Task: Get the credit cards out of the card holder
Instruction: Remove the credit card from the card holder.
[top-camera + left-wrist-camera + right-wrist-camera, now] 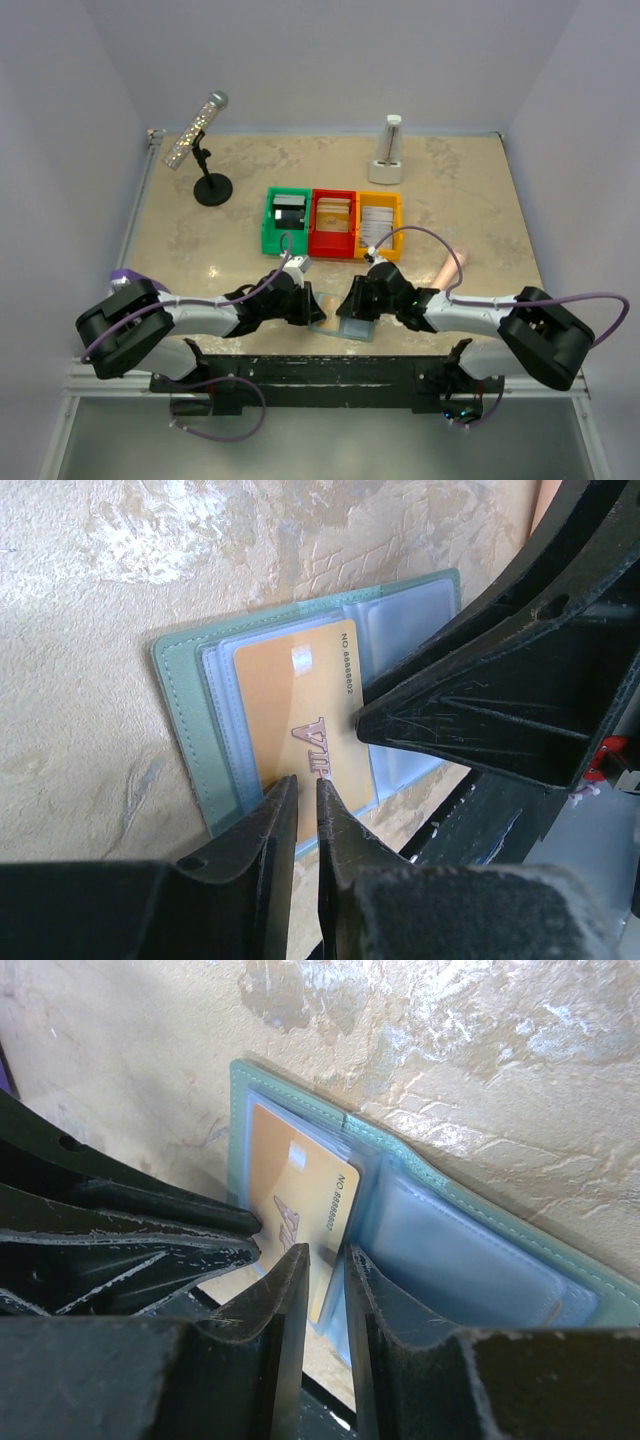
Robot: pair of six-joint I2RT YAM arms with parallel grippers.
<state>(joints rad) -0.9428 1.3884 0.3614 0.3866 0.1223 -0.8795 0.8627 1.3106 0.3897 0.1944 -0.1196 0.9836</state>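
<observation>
Card holder (185, 710) open; left tool (305, 785), right tool (327, 1255) straddle tan card (290, 690).

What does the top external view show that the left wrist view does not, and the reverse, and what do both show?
Only the top external view: the green bin, red bin and yellow bin, and the microphone on its stand. Only the left wrist view: the printed number and letters on the tan card, and the clear pockets. Both: the open card holder on the table, with the left end effector and right end effector at it.
</observation>
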